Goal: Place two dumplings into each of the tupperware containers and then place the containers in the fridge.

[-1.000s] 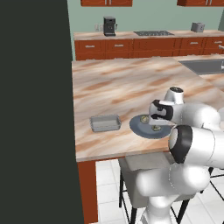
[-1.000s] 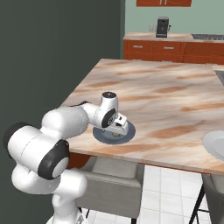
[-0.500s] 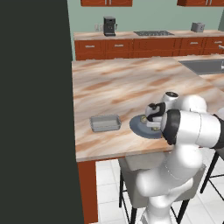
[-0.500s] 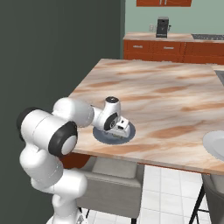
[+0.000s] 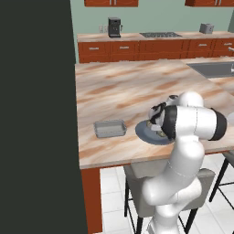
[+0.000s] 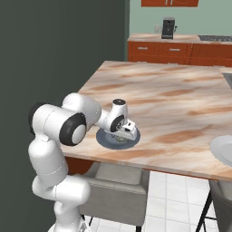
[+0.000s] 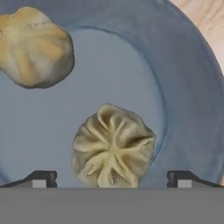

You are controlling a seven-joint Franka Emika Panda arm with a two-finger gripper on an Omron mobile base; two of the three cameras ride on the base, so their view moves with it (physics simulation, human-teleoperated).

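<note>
A blue-grey plate [image 7: 188,87] [image 5: 145,134] [image 6: 105,140] lies near the front edge of the marble island. My gripper [image 7: 111,180] [image 6: 127,132] [image 5: 156,119] hangs low over it, open. One crinkled tan dumpling [image 7: 113,146] sits on the plate right between my fingertips [image 7: 41,179], with a gap on each side. A second dumpling [image 7: 35,46] lies further off on the same plate. One pale tupperware container [image 5: 109,129] rests on the counter left of the plate, apart from it, and I cannot tell what is in it. The fridge is out of view.
A tall dark panel [image 5: 36,114] rises along the island's left side. A grey stool [image 5: 137,171] is tucked under the front edge. A sink [image 5: 212,68] is set in at the far right, and a round white plate [image 6: 224,152] lies at the right edge.
The arm's elbow has swung round and the hand has settled lower over the plate. The jaws have stayed open, and the plate and container have not moved.
</note>
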